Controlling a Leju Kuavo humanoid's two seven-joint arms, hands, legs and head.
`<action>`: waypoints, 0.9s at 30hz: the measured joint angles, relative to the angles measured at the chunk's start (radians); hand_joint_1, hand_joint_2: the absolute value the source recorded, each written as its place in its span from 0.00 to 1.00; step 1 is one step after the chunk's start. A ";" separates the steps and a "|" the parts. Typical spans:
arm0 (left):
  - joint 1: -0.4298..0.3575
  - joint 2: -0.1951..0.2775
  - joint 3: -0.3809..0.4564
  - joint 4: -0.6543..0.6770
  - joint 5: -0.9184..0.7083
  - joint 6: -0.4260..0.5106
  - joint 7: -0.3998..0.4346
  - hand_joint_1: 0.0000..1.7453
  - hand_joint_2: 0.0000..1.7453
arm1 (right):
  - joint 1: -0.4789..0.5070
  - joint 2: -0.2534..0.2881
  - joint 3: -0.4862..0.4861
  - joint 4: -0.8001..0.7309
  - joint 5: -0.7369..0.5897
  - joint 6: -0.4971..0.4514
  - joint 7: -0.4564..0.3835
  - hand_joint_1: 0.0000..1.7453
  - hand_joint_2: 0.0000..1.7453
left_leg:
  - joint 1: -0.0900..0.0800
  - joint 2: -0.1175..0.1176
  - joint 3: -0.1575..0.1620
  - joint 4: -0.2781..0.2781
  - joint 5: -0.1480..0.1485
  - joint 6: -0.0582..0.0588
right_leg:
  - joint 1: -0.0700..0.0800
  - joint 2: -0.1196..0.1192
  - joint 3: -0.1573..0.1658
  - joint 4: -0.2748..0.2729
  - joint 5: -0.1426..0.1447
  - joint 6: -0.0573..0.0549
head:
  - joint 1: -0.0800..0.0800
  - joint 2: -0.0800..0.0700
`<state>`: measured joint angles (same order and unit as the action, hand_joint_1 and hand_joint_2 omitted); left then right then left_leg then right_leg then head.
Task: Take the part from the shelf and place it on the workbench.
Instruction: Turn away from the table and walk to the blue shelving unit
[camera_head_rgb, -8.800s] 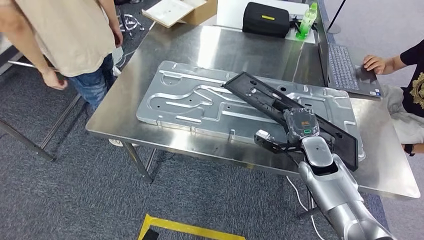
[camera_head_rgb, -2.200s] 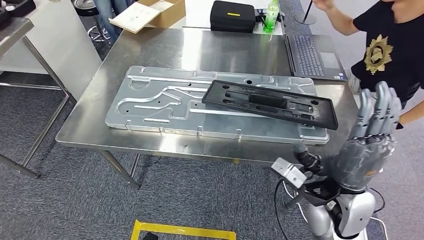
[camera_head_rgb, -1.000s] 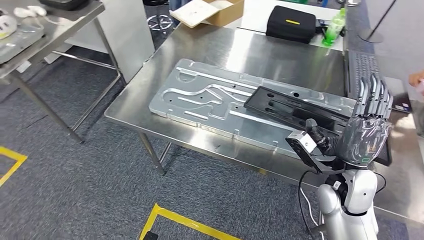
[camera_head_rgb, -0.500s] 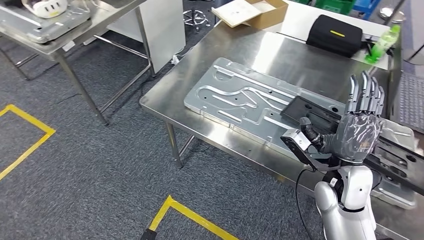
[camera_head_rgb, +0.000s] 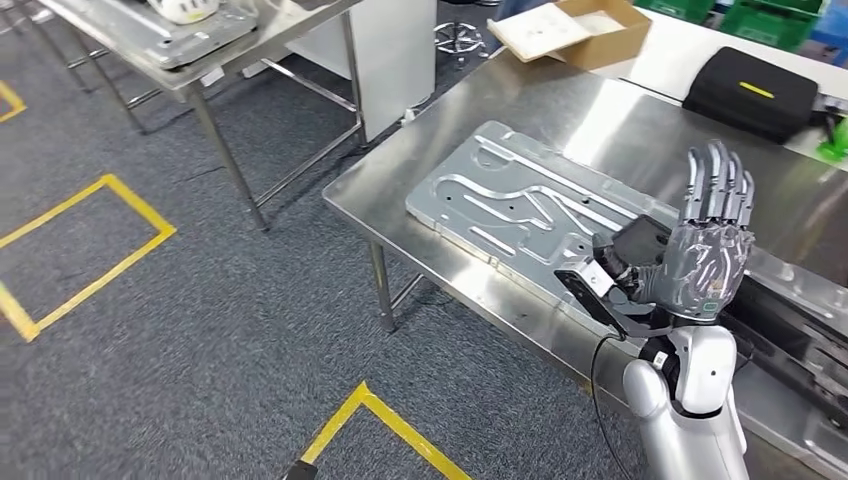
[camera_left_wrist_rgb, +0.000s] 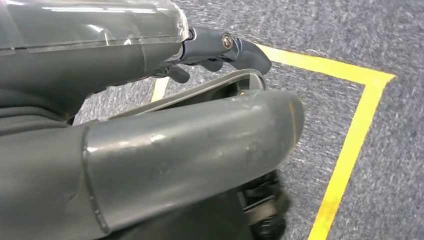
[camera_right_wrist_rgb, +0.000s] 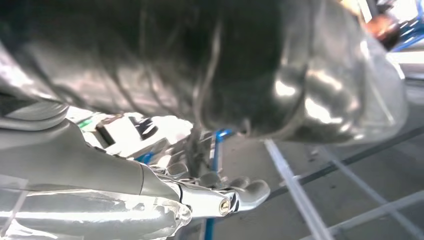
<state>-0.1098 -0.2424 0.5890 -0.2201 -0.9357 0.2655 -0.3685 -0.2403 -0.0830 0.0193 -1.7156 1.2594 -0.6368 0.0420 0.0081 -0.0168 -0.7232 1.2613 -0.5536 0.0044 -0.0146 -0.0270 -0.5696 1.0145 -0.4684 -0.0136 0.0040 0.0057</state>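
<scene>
Two yellow tape lines cross the grey carpet nearest the robot, and the left wrist view shows the left hand hanging above such a tape line, its thumb and fingers held out open. Just beyond, at the near right, the right hand stands raised at the end of the silver arm, palm upright, fingers straight and slightly apart, holding nothing. It hovers in front of the near edge of the steel desk. On that desk lies a large grey metal panel with pressed grooves, running from the near left corner toward the right. The black part, a long flat frame with cut-outs, rests on top of the panel at the right, its left end just behind the raised hand and its other end leaving the picture at the right edge. Farther back on the desk sit a black case with a yellow stripe and an open cardboard box. Far left stands a second steel desk carrying a grey tray.
</scene>
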 joint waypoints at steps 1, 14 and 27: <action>0.001 0.000 0.000 0.000 0.000 0.000 0.000 0.00 0.00 | 0.000 0.001 0.004 0.005 0.007 0.001 0.000 0.00 0.00 | 0.001 0.003 -0.011 0.024 -0.002 -0.002 | 0.001 -0.014 0.000 0.001 -0.001 -0.001 | 0.000 0.000; -0.007 0.001 0.001 0.000 -0.003 -0.003 0.007 0.00 0.00 | -0.015 0.020 0.040 0.034 0.041 0.001 0.003 0.00 0.00 | -0.007 0.014 0.126 -0.249 0.118 0.049 | -0.002 0.010 -0.065 0.176 -0.117 0.048 | 0.001 0.000; -0.005 -0.001 0.001 0.000 -0.006 -0.004 0.018 0.00 0.00 | -0.017 0.020 0.042 0.039 0.050 -0.004 0.010 0.00 0.00 | -0.003 -0.062 0.088 -0.192 0.090 0.004 | -0.010 0.058 -0.011 0.011 0.000 0.014 | -0.001 0.000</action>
<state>-0.1149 -0.2433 0.5901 -0.2201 -0.9413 0.2611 -0.3506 -0.2574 -0.0627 0.0616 -1.6768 1.3092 -0.6404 0.0523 0.0049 -0.0786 -0.6351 1.0698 -0.4638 0.0085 -0.0246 0.0311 -0.5805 1.0259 -0.4681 0.0009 0.0032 0.0057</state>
